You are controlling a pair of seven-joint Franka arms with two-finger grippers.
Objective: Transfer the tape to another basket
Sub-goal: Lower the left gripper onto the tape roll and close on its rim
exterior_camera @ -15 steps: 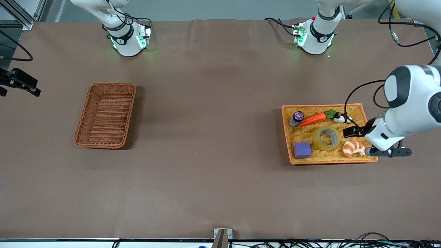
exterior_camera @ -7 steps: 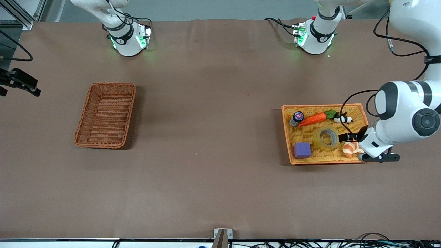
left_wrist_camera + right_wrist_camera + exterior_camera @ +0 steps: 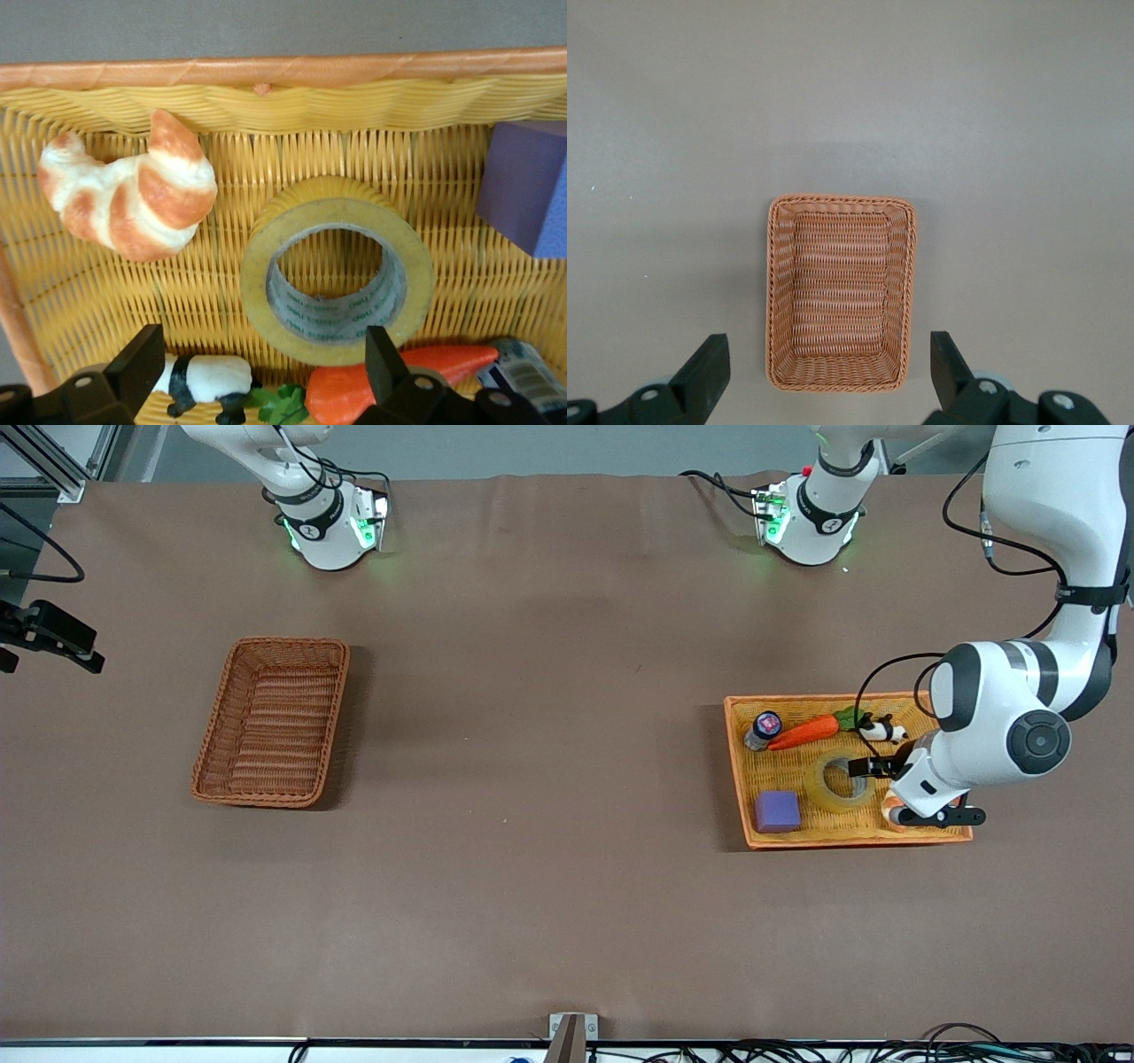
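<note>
The tape (image 3: 837, 779) (image 3: 337, 270), a yellowish ring with a grey core, lies flat in the orange-yellow tray (image 3: 740, 779) (image 3: 283, 71) at the left arm's end of the table. My left gripper (image 3: 873, 771) (image 3: 266, 363) hangs open low over the tray. It sits above the tape's edge, the toy panda and the carrot, with nothing held between its fingers (image 3: 385, 363). The reddish-brown basket (image 3: 272, 722) (image 3: 840, 292) stands empty at the right arm's end. High above it my right gripper (image 3: 828, 367) waits, open, at the left edge of the front view.
In the tray with the tape lie a croissant (image 3: 133, 199), a purple block (image 3: 777, 811) (image 3: 529, 186), a carrot (image 3: 804, 732) (image 3: 390, 390), a toy panda (image 3: 881, 731) (image 3: 204, 381) and a small jar (image 3: 764, 728). The black fingers of my right gripper jut in high above the table's edge beside the basket.
My left gripper has moved in from the tray's outer rim toward the tape, and its wrist now covers most of the croissant in the front view. The right arm has stayed still.
</note>
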